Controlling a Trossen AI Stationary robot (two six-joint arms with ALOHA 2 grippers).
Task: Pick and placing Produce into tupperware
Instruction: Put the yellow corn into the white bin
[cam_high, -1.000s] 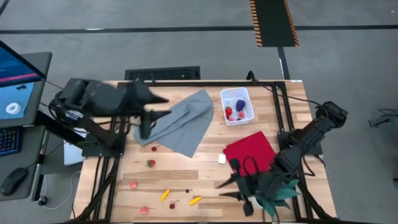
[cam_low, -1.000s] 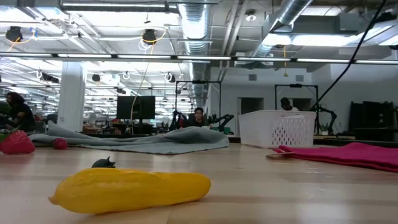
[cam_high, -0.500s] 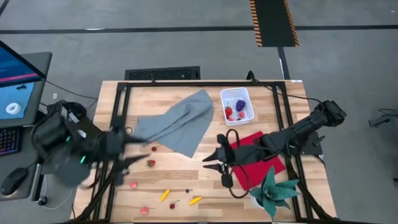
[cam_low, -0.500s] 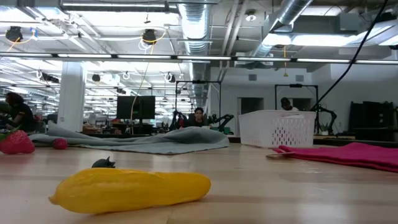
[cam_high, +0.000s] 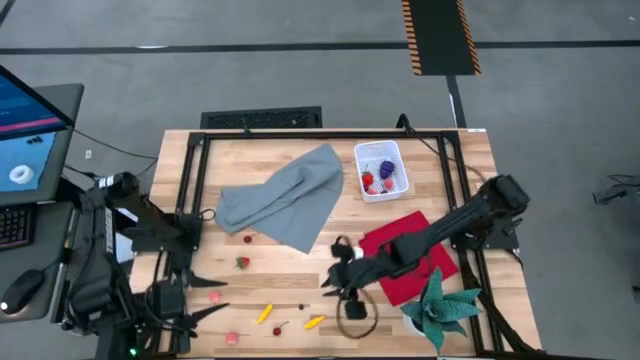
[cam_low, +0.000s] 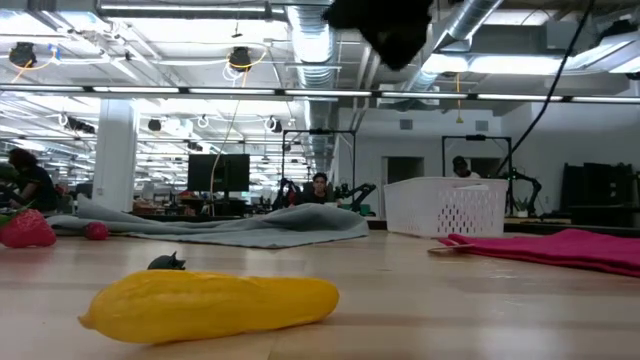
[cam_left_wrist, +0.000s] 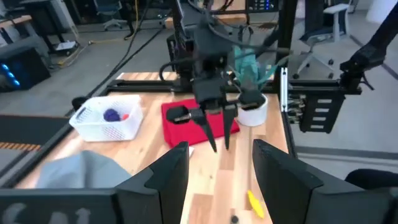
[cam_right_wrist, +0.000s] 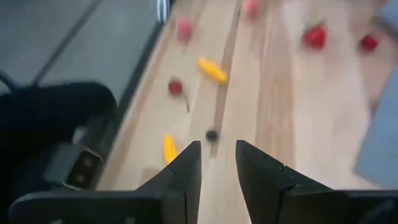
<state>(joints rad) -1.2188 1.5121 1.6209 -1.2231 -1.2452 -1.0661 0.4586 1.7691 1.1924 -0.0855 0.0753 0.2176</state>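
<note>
The white tupperware (cam_high: 382, 170) stands at the far right with a red berry and a purple grape bunch inside. Loose produce lies near the front: a strawberry (cam_high: 241, 263), pink berries (cam_high: 232, 338), a cherry (cam_high: 278, 327) and yellow pieces (cam_high: 314, 322) (cam_low: 210, 303). My left gripper (cam_high: 205, 300) (cam_left_wrist: 217, 180) hovers open at the near left corner, pointing toward the table's right. My right gripper (cam_high: 328, 280) (cam_right_wrist: 217, 165) hangs open above the wood near the middle front. It points left and down at the yellow pieces (cam_right_wrist: 169, 148), with nothing between its fingers.
A grey cloth (cam_high: 285, 200) lies crumpled at the far middle. A red cloth (cam_high: 410, 255) lies under my right arm, and a green toy plant (cam_high: 440, 305) stands at the near right. A small dark bit (cam_right_wrist: 212, 134) rests between the yellow pieces.
My left arm has swung from above the grey cloth's left end to the near left corner and has come down. My right arm has stretched out from above the plant toward the table's left. Its gripper has sunk and tipped further down. Nothing on the table has moved.
</note>
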